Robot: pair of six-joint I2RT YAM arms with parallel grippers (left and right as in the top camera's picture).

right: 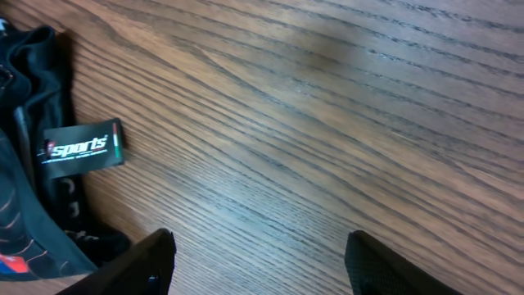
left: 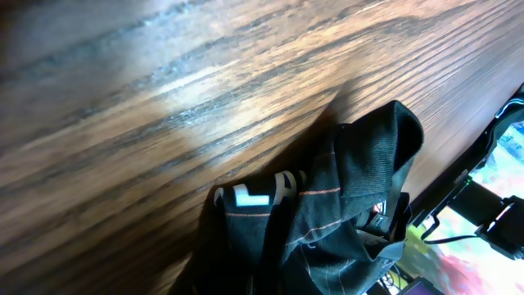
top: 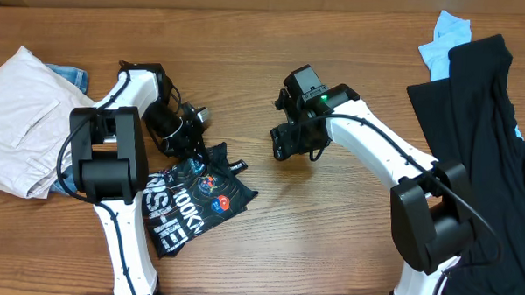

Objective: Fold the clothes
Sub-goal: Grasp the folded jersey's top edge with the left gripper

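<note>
Black jersey shirt (top: pixel 195 198), thin, limp and light, lies crumpled front-left on the desk (top: pixel 354 46), best pinched at an edge; left gripper (top: pixel 190 132) looks clamped on its bunched top, right gripper (right: pixel 260 264) spread open nearby.

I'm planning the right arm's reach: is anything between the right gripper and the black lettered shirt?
Nothing visible: only bare table lies between the open right gripper and the black shirt on its left.
</note>
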